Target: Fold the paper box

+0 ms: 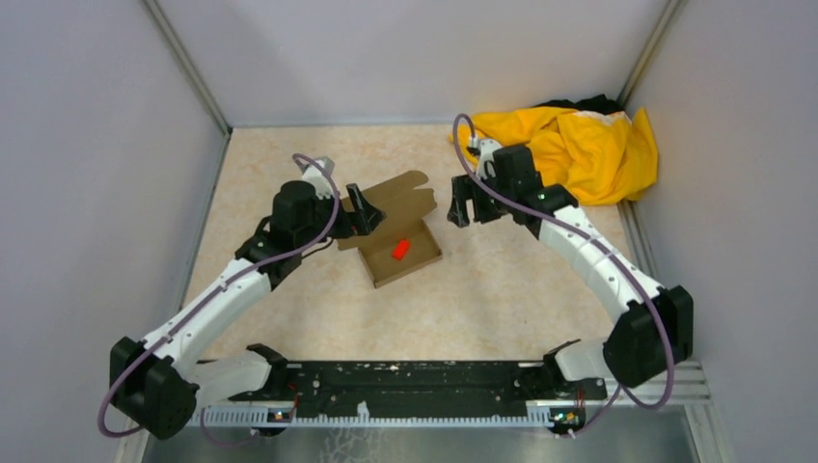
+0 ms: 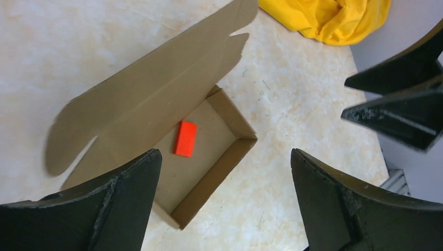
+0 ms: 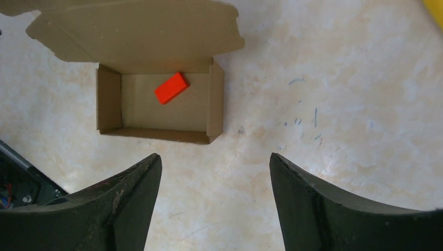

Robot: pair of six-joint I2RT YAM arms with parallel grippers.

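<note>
Paper box [image 1: 400, 253] sits centre of the bench [image 1: 502, 289], tray formed, lid flap [image 1: 386, 193] laid back (flat or slightly raised, unclear); left fingers [image 2: 130, 198] and right fingers [image 3: 125, 198] both spread, empty; card looks light, stiff, crease-prone, so pinch the lid's far edge.

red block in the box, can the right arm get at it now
Probably yes: the paper box stands open, the red block sits uncovered inside, and nothing blocks the open right gripper.
</note>
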